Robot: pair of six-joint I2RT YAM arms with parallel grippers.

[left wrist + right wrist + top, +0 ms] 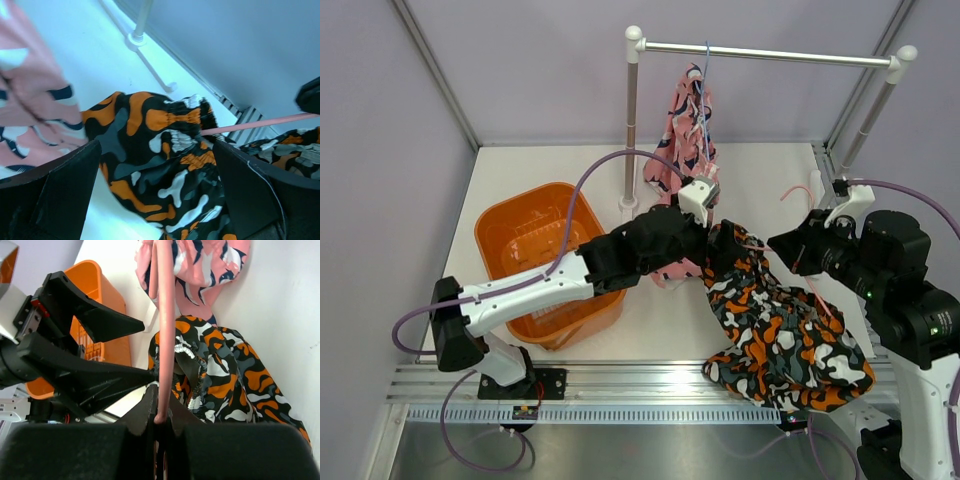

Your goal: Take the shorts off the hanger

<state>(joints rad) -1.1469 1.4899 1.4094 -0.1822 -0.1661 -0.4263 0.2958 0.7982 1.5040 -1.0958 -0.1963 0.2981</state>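
The camouflage shorts (785, 335) in orange, black, white and grey hang from a pink hanger (165, 330) and trail down to the table's front edge. My right gripper (161, 405) is shut on that hanger's bar; it sits right of the waistband (772, 243). My left gripper (160, 195) is open, its fingers (65, 190) on either side of the bunched waistband (175, 120), reaching in from the left (713, 248). The pink shorts (685, 130) with navy and white blotches hang from a blue hanger (703, 100) on the rail (770, 54).
An orange basket (520, 235) stands at the left, under my left arm. The rack's left post (632, 120) and its foot (134, 39) stand to the left of the shorts. Grey walls close in the back and both sides.
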